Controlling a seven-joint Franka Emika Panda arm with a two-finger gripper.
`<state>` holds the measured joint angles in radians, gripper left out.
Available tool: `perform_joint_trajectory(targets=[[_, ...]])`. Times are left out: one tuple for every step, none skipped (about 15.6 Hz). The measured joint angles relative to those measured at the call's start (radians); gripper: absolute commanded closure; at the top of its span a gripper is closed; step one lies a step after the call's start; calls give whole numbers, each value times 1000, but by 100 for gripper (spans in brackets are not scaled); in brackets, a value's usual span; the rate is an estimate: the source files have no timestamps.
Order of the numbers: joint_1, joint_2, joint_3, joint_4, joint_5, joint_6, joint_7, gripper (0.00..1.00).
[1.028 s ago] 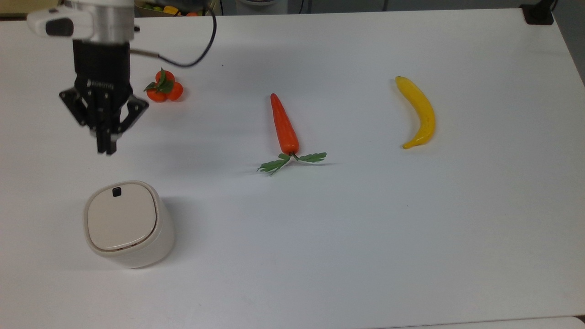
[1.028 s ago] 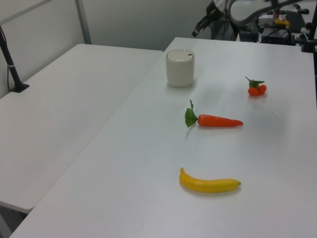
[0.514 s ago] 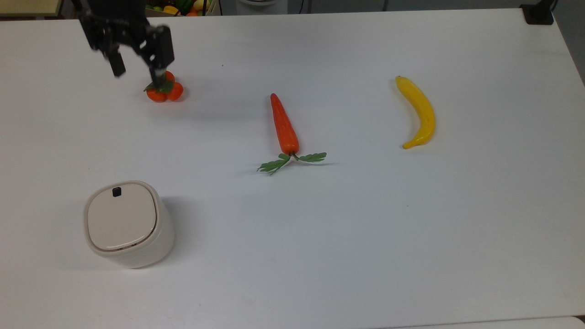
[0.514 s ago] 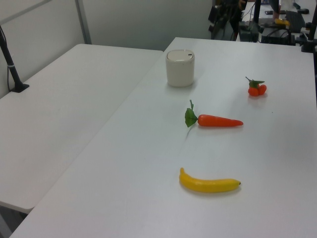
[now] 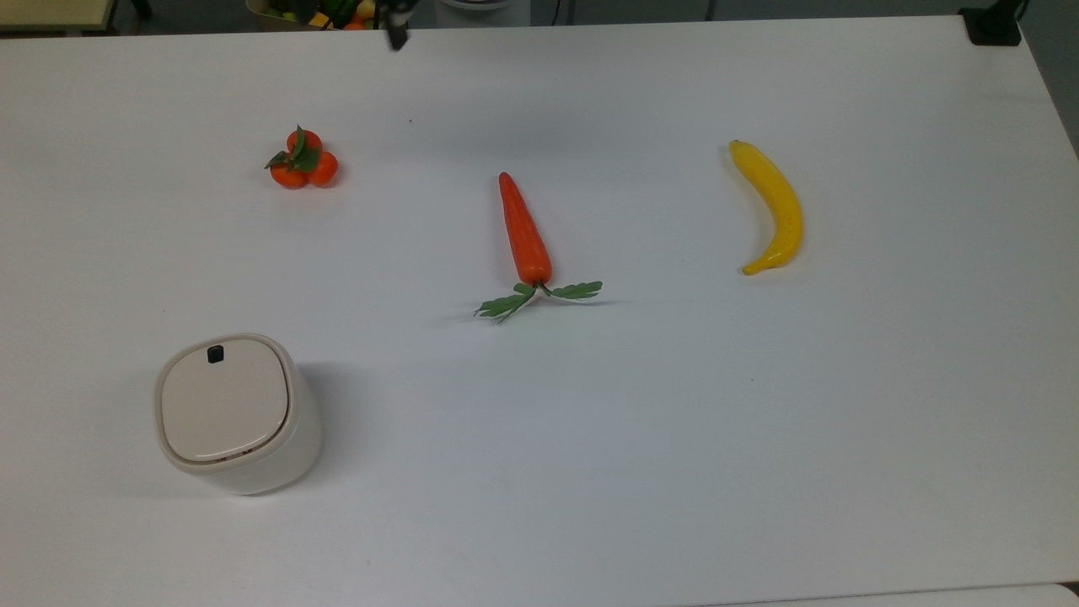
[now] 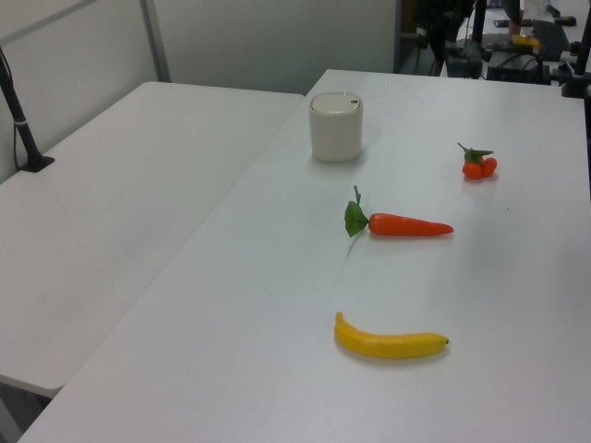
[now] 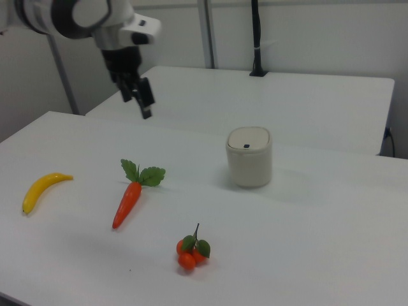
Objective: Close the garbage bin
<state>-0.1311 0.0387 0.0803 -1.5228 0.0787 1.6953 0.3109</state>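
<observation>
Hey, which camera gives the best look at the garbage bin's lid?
The top view: it looks down on the garbage bin, showing its flat lid shut. The right view shows the lid at a slant, and the left view shows it nearly edge-on.

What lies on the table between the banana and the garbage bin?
In the top view, the carrot lies between the banana and the garbage bin, touching neither.

White rounded arm (image 7: 89,16) with grey joint; black end effector (image 7: 141,102).
</observation>
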Motion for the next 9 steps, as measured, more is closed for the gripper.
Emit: perform_joint_trajectory(targets=[[10,-11,11,0,0,-24,13,0],[24,-21,17,-1,0,-45,17,0],[42,-29,20,-2,0,-61,17,0],[72,-34,22,-6,0,-77,18,0],[88,-35,23,-12,0,-79,18,0],[103,-35,23,-21,-1,-79,9,0],[115,-35,22,-30,-1,-79,-14,0],[134,-37,18,-45,-6,-79,-64,0],[148,-40,11,-58,-16,-76,-102,0]])
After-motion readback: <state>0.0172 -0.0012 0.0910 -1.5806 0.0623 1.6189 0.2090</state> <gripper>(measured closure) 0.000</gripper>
